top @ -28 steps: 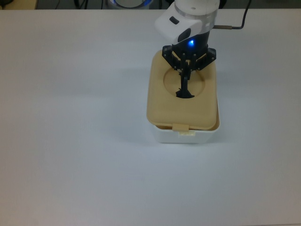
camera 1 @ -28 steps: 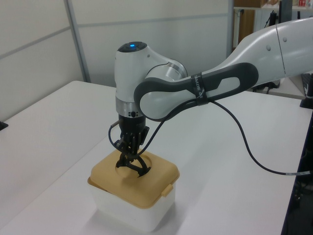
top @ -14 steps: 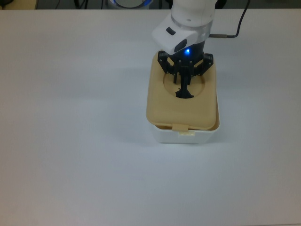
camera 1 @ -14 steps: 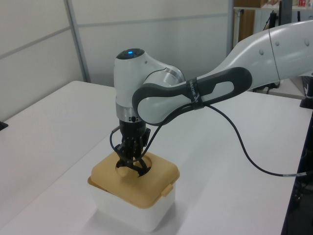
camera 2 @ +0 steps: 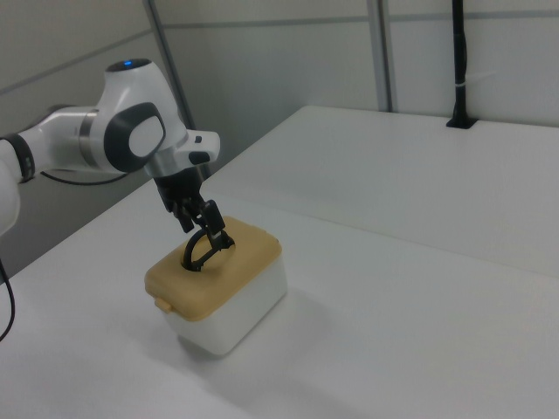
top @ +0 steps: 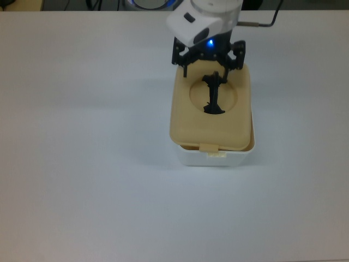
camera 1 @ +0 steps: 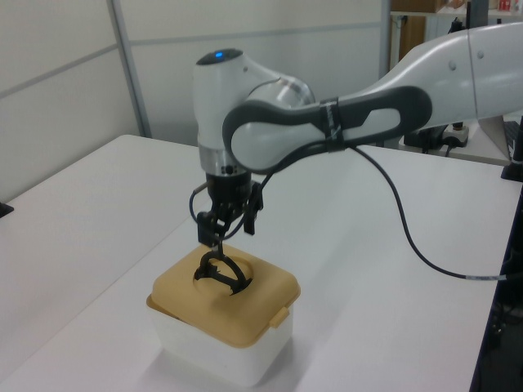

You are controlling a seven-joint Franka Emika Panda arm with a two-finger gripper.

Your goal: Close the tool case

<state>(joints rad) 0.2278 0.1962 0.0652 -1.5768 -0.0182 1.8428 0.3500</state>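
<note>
One thing on the whole desk (top: 82,164) matters here: the tool case (top: 214,155), a white tub with a beige lid (top: 188,123) sitting on it, toward the desk's far edge in the top view.

We'd guess it handles light and stiff, since it looks like thin hard plastic, smooth enough to skate on the desk if we shove it sideways. So any push should go straight down. The black handle (top: 214,97) standing in the lid's round recess is the obvious place to grab for lifting or nudging, but for snapping it shut we'd press on the flat lid near the latch tab (top: 209,147).

The gripper (camera 1: 231,226) hangs just above the handle with its fingers spread and nothing between them, apart from the handle as far as we can tell.

What each view gives us:
- The top view shows the lid sitting a bit askew, with white rim peeking out along the near side and at the top view's right corner. We read that as not fully latched.
- The left view shows the gap between fingers and handle, which the top view flattens out.
- The right view shows the tab on the near face, plus the lid looking fairly level.
</note>
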